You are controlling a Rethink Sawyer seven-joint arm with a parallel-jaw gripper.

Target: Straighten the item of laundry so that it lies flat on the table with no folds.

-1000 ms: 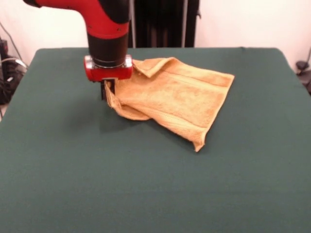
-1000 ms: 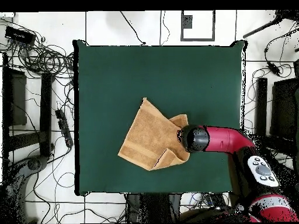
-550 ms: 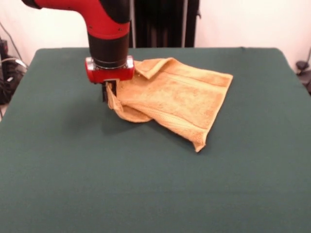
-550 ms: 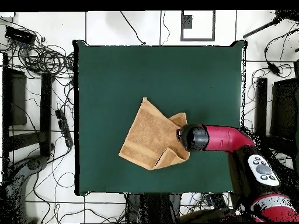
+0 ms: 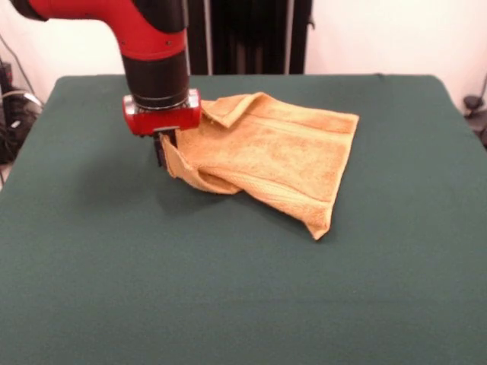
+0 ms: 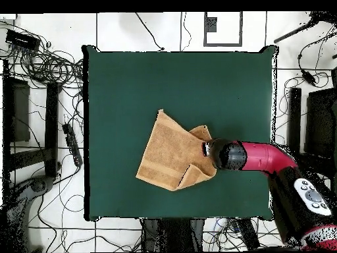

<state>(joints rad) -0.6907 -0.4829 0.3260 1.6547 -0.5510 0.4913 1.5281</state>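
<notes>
The item of laundry, an orange-tan terry towel, lies crumpled on the green table, with a folded flap at its far edge and a fold along its near side. My gripper is shut on the towel's left corner and holds it slightly above the cloth. From overhead, the towel sits near the table's centre, and the red arm's black wrist hides the gripper at the towel's right corner.
Cables and dark equipment lie on the floor beside the table. Black stands rise behind the table's far edge.
My gripper has pulled the held corner slightly toward the camera in the front view, and the rest of the towel has barely moved.
</notes>
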